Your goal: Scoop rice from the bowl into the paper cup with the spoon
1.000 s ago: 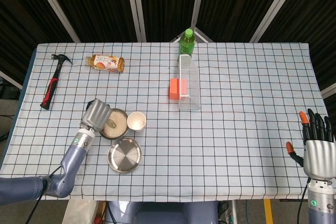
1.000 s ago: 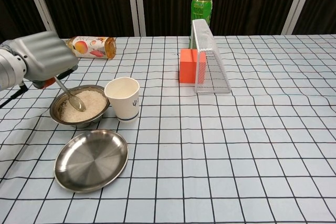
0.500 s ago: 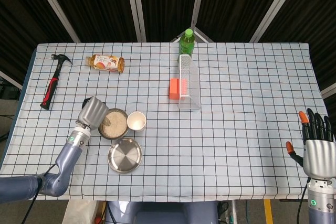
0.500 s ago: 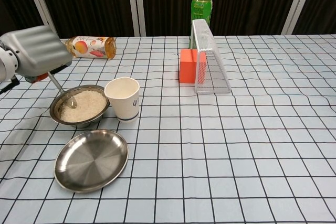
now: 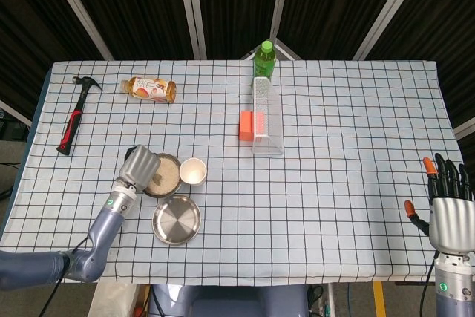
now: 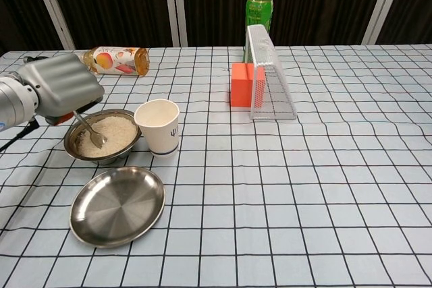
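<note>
Half a second ago the left hand [image 5: 139,166] already overlapped the bowl's left rim; in the head view it has slid slightly toward the bowl [image 5: 165,176] and still overlaps its left edge, hiding part of the spoon beneath it. The paper cup [image 5: 193,171] stands touching the bowl's right side, and the steel plate [image 5: 177,220] lies just below both, near the table's front edge. The right hand [image 5: 447,211] hangs past the front right corner of the table [image 5: 356,183], fingers spread and holding nothing. A wide stretch of checked cloth lies bare between the cup and that hand, while the hammer [image 5: 75,114], the juice bottle [image 5: 151,88], the green bottle [image 5: 263,59], the wire rack [image 5: 266,116] and the orange block [image 5: 246,125] keep to the far half. In the chest view the left hand [image 6: 63,88] has dropped lower and nearer the bowl [image 6: 101,136], gripping the spoon [image 6: 90,131], whose tip now seems dug into the rice [image 6: 111,133], though the angle makes the depth uncertain. The paper cup [image 6: 158,126] stands upright beside the bowl.
</note>
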Motion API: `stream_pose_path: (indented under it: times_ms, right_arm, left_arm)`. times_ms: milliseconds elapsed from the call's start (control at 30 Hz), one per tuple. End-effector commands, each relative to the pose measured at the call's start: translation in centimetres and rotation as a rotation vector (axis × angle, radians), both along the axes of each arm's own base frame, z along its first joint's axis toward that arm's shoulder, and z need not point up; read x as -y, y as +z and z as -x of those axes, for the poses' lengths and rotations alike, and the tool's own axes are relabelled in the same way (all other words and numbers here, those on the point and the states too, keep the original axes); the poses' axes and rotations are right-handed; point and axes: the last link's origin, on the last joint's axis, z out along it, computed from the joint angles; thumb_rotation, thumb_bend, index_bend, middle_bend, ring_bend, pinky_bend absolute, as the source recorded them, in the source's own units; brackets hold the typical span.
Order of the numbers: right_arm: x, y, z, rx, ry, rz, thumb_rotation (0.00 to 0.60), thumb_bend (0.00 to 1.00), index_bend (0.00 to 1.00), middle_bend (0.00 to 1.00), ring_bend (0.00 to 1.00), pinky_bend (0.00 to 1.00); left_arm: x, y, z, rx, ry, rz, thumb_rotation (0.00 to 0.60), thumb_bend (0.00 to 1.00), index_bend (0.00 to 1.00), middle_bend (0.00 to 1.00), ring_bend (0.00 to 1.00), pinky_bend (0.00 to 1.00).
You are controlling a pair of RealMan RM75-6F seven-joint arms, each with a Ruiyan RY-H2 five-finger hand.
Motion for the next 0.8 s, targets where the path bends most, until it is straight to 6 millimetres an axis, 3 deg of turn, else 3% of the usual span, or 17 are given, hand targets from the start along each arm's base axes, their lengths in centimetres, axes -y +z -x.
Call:
stream_pose_path:
  times_ms: [33,467,800]
  right_arm:
    - [-0.01,0.02,-0.02,-0.001,0.0,0.001,0.6,0.32,0.0,0.0,0.0,0.0]
    - [0.05,0.0,-0.06,-0.004,0.003,0.003,0.6,0.32,0.0,0.0,0.0,0.0]
    - [0.07,-0.03,-0.14,-0.005,0.007,0.004,0.6,0.32,0.0,0.0,0.0,0.0]
  left_arm:
    - [0.23,-0.29,0.09,0.018,0.027,-0.001,0.6,0.49,0.55,1.0,1.0,1.0]
    - [0.85,-1.21,0.08,0.022,0.053,-0.01,0.6,0.49,0.55,1.0,1.0,1.0]
    - [0.64,-0.22,0.84,0.086,0.093,-0.076,0.6,0.5,0.55,1.0,1.0,1.0]
